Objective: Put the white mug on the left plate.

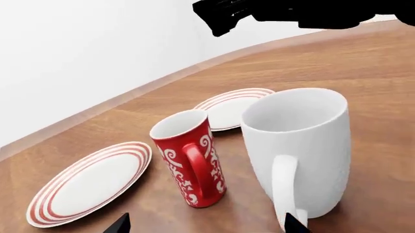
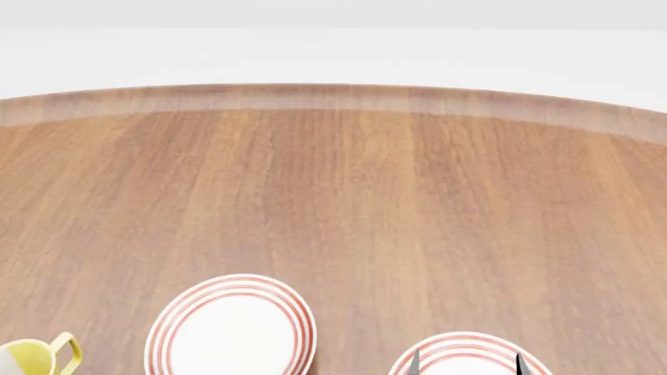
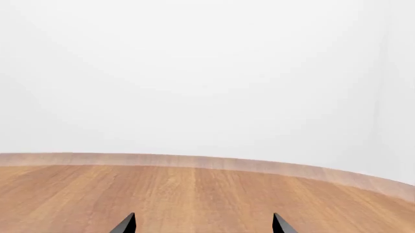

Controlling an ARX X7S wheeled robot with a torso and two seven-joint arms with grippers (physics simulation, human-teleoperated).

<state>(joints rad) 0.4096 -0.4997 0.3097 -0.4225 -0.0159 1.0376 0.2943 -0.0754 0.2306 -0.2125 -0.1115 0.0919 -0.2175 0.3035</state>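
The white mug (image 1: 304,145) stands upright on the table in the left wrist view, handle toward the camera. It is out of the head view. My left gripper (image 1: 207,226) is open and empty; one fingertip (image 1: 296,225) shows just by the handle's lower end. The left plate (image 1: 87,184) lies flat, apart from the mug, and also shows in the head view (image 2: 231,330). My right gripper (image 3: 204,225) is open and empty; in the head view its tips (image 2: 466,364) hang over the other plate.
A small red patterned mug (image 1: 191,158) stands between the left plate and the white mug. The right plate (image 1: 230,108) (image 2: 448,350) lies beyond it. A yellow-handled mug (image 2: 40,358) is at the head view's lower left. The right arm (image 1: 292,12) hangs above. The wooden table (image 2: 333,195) ends near a white wall.
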